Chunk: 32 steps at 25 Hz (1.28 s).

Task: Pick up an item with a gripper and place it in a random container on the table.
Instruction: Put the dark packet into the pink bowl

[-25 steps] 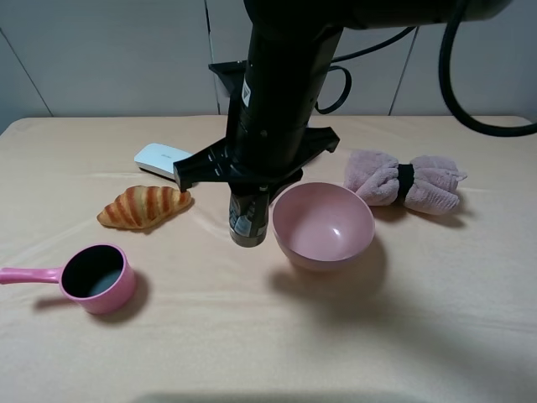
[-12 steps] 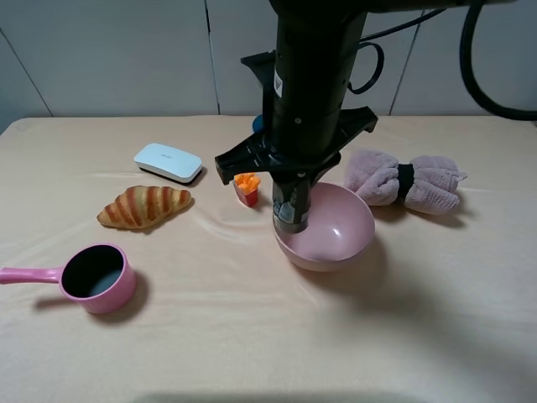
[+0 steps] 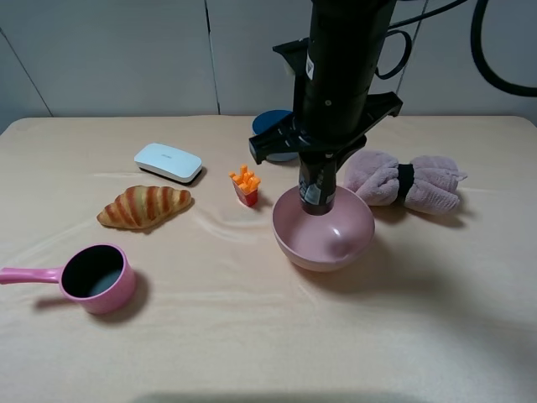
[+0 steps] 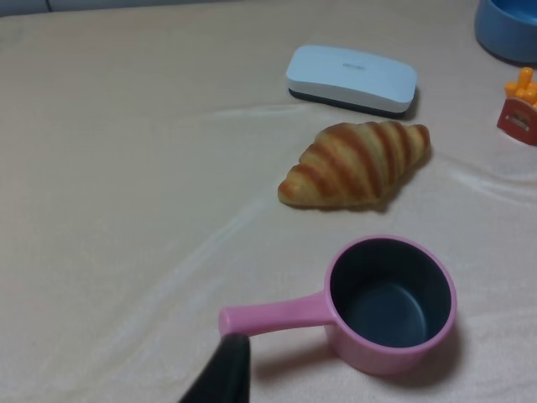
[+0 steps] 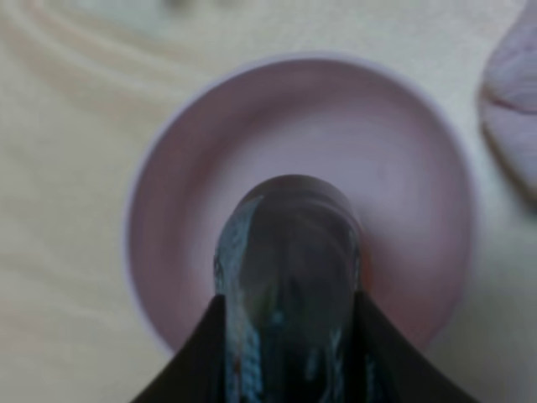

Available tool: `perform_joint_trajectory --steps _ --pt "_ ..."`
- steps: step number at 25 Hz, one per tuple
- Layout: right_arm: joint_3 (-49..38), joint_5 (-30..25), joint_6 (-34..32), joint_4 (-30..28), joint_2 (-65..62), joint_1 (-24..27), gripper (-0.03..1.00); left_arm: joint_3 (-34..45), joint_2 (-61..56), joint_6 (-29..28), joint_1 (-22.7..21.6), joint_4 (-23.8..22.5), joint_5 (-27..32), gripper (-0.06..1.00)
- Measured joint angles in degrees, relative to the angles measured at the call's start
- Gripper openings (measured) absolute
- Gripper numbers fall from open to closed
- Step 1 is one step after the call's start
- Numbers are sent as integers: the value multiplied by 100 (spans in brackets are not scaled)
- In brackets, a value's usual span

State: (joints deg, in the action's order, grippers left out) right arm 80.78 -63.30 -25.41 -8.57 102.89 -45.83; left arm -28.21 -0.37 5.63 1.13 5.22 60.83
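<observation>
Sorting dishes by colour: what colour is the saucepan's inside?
Dark blue-grey; the saucepan shows best in the left wrist view.

A dark grey-black surface with faint pale print is being shown by the tube (image 3: 316, 191), and a plain pale pink by the bowl (image 3: 323, 256). The croissant (image 3: 144, 206) is being seen striped golden and brown, the saucepan (image 3: 122, 290) pink outside and dark inside, the fries (image 3: 244, 177) orange in a red holder (image 3: 248, 197).
</observation>
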Motion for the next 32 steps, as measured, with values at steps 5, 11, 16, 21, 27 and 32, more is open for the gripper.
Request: perform_joint_trajectory --steps 5,11,16,21,27,32 --pt "0 48 36 -119 0 161 19 0 0 0 0 0 0 100" --pt "-199 411 64 -233 0 190 19 0 0 -5 0 0 0 100" --pt "-633 787 64 -202 0 190 19 0 0 -5 0 0 0 100" --pt "-897 1063 64 -178 0 190 19 0 0 -5 0 0 0 100" --pt "-1191 1472 69 -174 0 190 19 0 0 -5 0 0 0 100" --pt "-1540 1843 69 -174 0 190 19 0 0 -5 0 0 0 100"
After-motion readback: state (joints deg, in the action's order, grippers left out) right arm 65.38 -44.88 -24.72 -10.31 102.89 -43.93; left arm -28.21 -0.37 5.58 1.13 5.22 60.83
